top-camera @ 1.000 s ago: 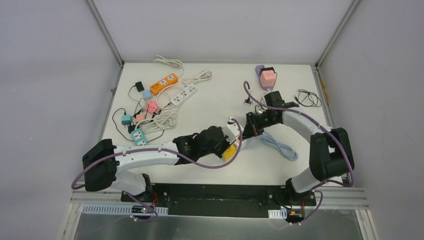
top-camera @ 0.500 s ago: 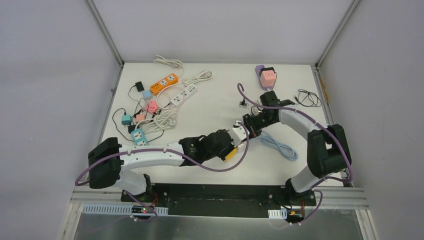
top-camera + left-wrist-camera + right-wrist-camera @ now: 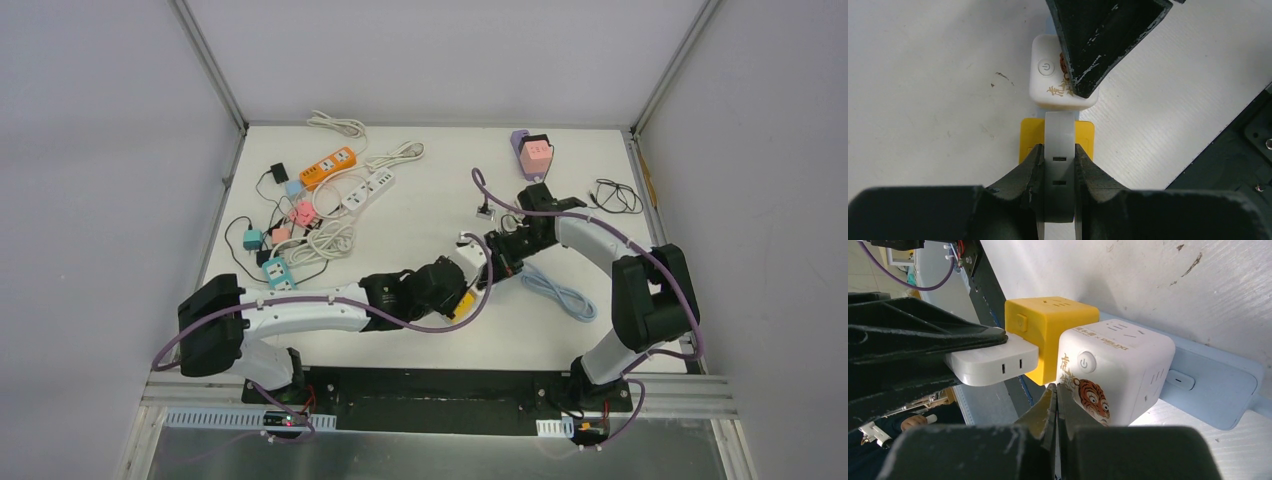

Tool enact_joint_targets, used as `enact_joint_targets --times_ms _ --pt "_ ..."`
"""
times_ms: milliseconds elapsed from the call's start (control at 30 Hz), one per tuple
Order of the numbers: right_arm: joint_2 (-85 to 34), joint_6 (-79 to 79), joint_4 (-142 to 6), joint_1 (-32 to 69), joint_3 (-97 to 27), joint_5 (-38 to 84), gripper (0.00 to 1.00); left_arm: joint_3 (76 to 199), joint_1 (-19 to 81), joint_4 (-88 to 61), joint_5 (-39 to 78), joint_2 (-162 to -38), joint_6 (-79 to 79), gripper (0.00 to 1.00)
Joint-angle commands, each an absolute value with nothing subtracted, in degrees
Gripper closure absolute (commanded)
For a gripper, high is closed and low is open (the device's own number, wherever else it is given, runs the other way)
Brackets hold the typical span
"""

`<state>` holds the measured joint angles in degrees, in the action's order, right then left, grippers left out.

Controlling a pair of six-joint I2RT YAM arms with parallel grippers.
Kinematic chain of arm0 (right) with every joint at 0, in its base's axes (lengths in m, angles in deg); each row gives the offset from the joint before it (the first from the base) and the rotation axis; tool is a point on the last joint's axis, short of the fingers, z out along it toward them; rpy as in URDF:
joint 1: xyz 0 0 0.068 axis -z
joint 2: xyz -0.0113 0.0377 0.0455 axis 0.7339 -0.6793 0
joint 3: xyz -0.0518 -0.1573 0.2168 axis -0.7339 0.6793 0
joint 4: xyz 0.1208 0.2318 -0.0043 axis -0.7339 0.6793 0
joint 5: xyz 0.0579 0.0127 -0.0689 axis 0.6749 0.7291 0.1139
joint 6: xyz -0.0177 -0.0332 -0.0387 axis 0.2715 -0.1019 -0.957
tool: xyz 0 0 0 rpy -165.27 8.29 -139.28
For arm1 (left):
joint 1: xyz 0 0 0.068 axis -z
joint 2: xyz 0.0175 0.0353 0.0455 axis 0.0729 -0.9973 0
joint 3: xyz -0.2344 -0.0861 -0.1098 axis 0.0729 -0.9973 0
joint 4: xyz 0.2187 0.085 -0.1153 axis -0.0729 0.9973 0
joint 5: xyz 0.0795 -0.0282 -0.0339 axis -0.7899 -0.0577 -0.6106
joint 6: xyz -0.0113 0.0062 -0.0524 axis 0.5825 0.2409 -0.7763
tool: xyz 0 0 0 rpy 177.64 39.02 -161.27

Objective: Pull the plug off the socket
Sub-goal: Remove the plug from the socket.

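The left pincer [image 3: 1059, 159] is clamped on a flat white plastic slab [image 3: 1059, 131] with two small slots in its face, one finger pressed to each long side. I take this slab to be the plug. Its far end stops short of a rounded white plastic cube socket [image 3: 1045, 87], the one with a power button and a tiger printed on it. A gap shows between slab and cube from the right wrist, so to my eye the plug may already be out.

The right pincer [image 3: 1056, 392] is closed, fingertips together with nothing visible between them. It sits right at the front edge of the white cube, and from the left wrist one dark finger lies across the cube's top. It looks as if it is bracing the cube rather than holding it, though I cannot tell whether it actually bears down.

A yellow plastic cube adapter [image 3: 1048, 322] sits just behind the slab, touching the white cube. Both cubes rest against a pale blue flat power strip [image 3: 1208, 382]. The whole cluster is on the white table [image 3: 430, 205], near its middle and a little towards the near edge.

So the grip on the plug is made and the socket seems steadied. What is left, if the plug is still in, is the pull itself, straight back along the slab, away from the cube. If the cube is not held firmly it may simply slide along with it.
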<state>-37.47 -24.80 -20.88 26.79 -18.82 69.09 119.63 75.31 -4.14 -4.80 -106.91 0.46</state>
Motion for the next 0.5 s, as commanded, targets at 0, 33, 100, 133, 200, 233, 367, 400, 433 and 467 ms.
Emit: enact_joint_targets --times_ms 0,33,100,133,200,233,367,400,433,467 --pt "-39.87 -28.17 -22.25 25.97 -18.41 56.50 1.00 116.86 74.91 -5.46 -4.68 -104.18 -4.18 1.00" --pt "-39.95 -28.00 -22.31 25.84 -18.39 56.12 1.00 117.31 75.26 -4.46 -5.35 -104.42 -2.61 1.00" --pt "-40.05 -27.79 -22.40 25.62 -18.45 55.55 1.00 118.78 77.93 -2.72 -9.68 -105.59 3.15 1.00" --pt "-40.10 -27.77 -22.43 25.52 -18.57 55.38 1.00 119.76 78.94 -1.88 -11.26 -106.40 5.09 1.00" --pt "-40.14 -27.77 -22.45 25.38 -18.55 55.01 1.00 121.91 79.95 0.57 -12.71 -108.10 7.35 1.00" --pt "-40.14 -27.77 -22.46 25.26 -18.59 54.77 1.00 122.71 80.02 1.46 -12.97 -108.58 7.43 1.00" --pt "-39.97 -27.53 -22.76 25.06 -18.42 53.46 1.00 121.66 79.78 -0.27 -12.54 -107.05 4.49 1.00" --pt "-39.97 -27.43 -22.90 25.11 -18.42 53.24 1.00 120.53 79.24 -1.94 -11.34 -105.95 2.95 1.00" --pt "-39.97 -27.35 -22.94 25.07 -18.42 53.08 1.00 119.20 78.02 -4.34 -8.77 -104.76 0.85 1.00" --pt "-39.99 -27.28 -23.00 25.04 -18.42 52.88 1.00 117.54 76.63 -6.63 -6.24 -103.44 -1.28 1.00"
